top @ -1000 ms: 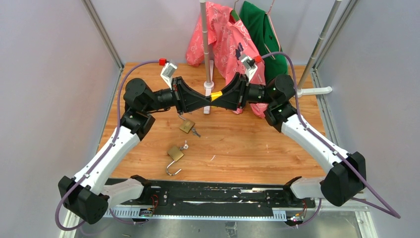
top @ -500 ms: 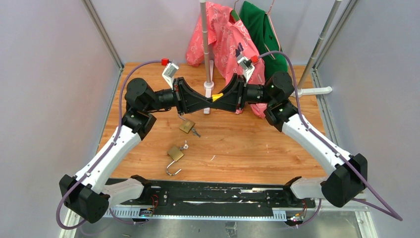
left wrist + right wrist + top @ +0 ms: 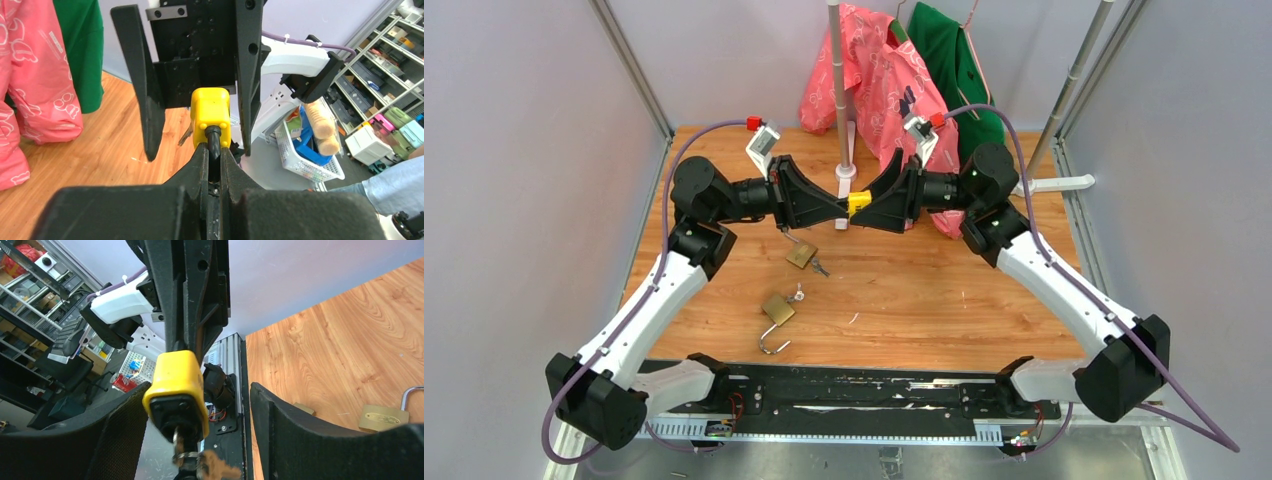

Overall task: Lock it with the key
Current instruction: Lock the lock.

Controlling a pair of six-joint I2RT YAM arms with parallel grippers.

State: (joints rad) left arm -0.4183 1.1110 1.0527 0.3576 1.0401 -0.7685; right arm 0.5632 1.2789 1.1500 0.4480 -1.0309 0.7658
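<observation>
A yellow padlock [image 3: 857, 201] hangs in the air between my two grippers. My left gripper [image 3: 844, 204] is shut on its black shackle [image 3: 214, 142], with the yellow body [image 3: 211, 114] just past the fingertips. In the right wrist view the padlock [image 3: 177, 382] shows its underside with a key [image 3: 181, 440] in the keyhole, and a ring with a blurred second key [image 3: 212, 466] dangles below. My right gripper [image 3: 197, 440] is open, its fingers [image 3: 300, 435] standing on either side of the padlock without touching it.
Two brass padlocks lie on the wooden table [image 3: 944, 290], one [image 3: 801, 255] with keys beside it and one [image 3: 776, 310] with its shackle open. A rack pole [image 3: 841, 100] with pink [image 3: 874, 70] and green [image 3: 949, 60] garments stands behind the grippers.
My right gripper has opened and drawn back a little to the right, so more of the yellow padlock shows. The left gripper still holds the shackle in the same place.
</observation>
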